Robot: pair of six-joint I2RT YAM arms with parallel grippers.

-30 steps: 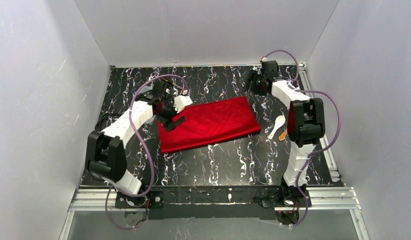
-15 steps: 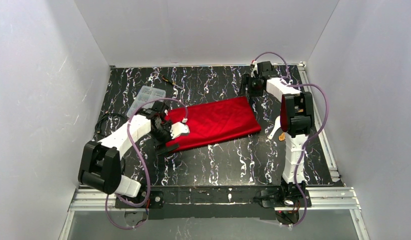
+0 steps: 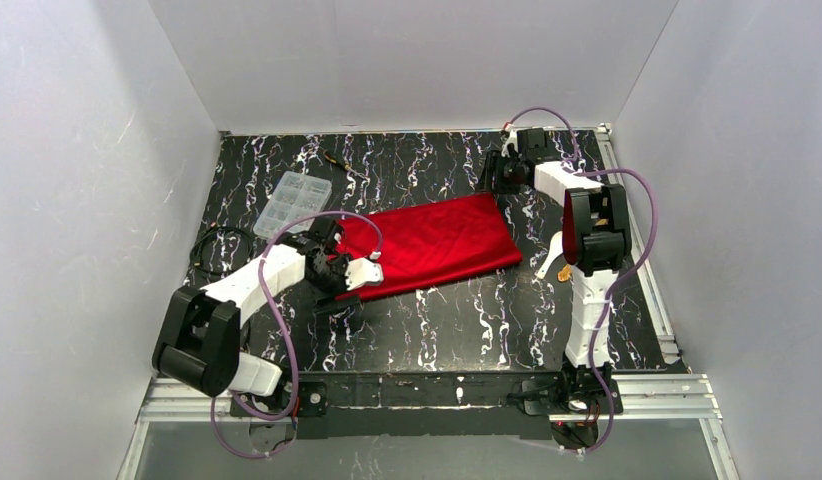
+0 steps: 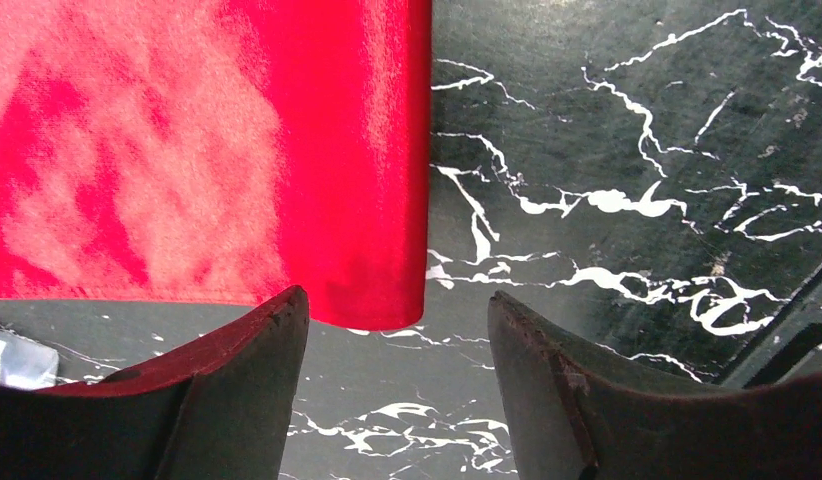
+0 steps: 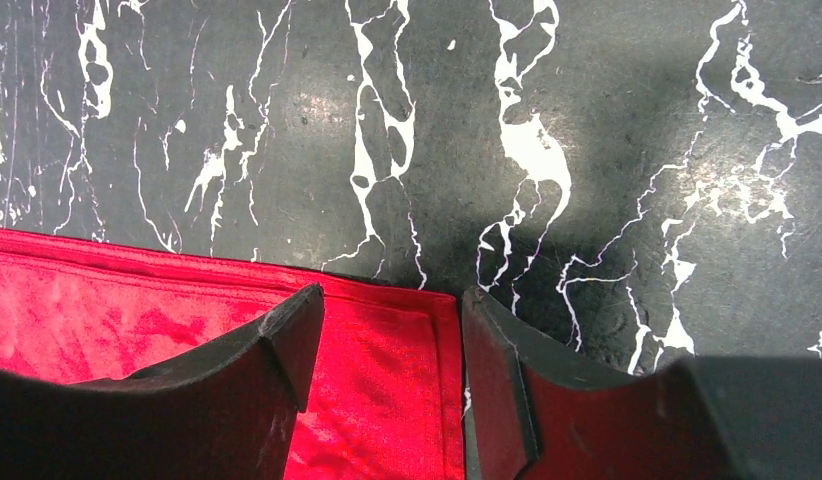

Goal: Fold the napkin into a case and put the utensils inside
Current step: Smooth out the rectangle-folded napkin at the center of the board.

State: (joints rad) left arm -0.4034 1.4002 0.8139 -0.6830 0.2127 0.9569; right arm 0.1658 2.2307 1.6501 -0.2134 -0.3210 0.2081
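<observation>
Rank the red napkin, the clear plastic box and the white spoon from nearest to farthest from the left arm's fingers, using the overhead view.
From the left fingers:
1. Napkin, its near-left corner right beside them.
2. Clear box, toward the far left.
3. Spoon, across on the right side.

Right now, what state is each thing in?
napkin, folded to a flat rectangle on the table
left hand, open over a napkin corner
right hand, open over a napkin corner
white spoon, on the table, outside the napkin
yellow-gold utensil, likewise, partly hidden
</observation>
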